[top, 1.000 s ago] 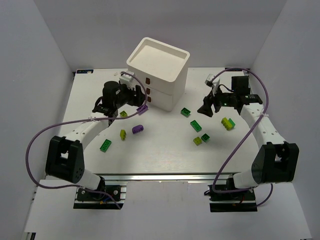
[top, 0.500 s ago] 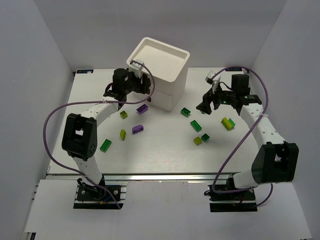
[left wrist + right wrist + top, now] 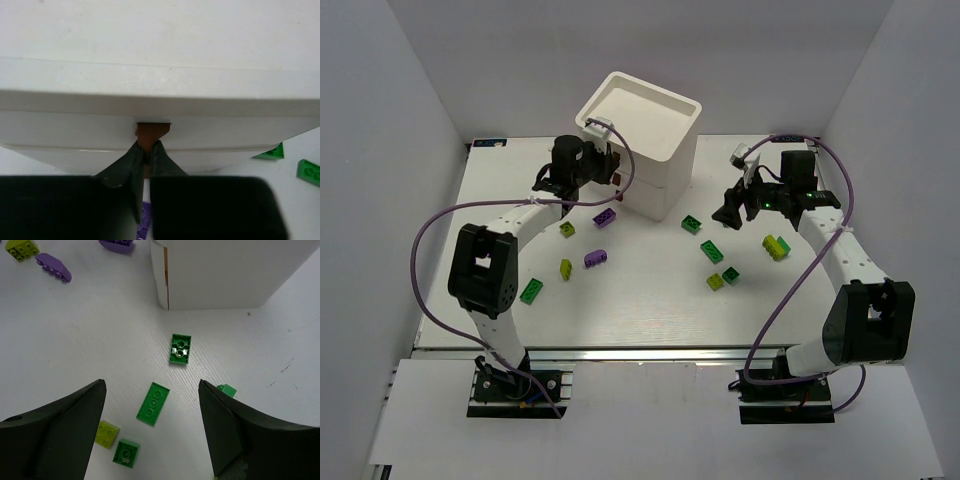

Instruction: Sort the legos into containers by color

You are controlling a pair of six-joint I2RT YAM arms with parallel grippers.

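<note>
The left tool [image 3: 148, 149] covers the lower half of the brown pull [image 3: 153, 130] and most of a purple lego [image 3: 144, 223].

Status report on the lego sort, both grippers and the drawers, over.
Left gripper shut on a brown drawer pull of the white chest. Right gripper open above dark green legos. Drawers closed; nothing blocking seen.

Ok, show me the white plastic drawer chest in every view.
Top external: white plastic drawer chest at back centre.
Left wrist: chest fills the upper half.
Right wrist: chest in the upper right corner.
Shared landmark: the purple studded brick beside its drawer front.
</note>
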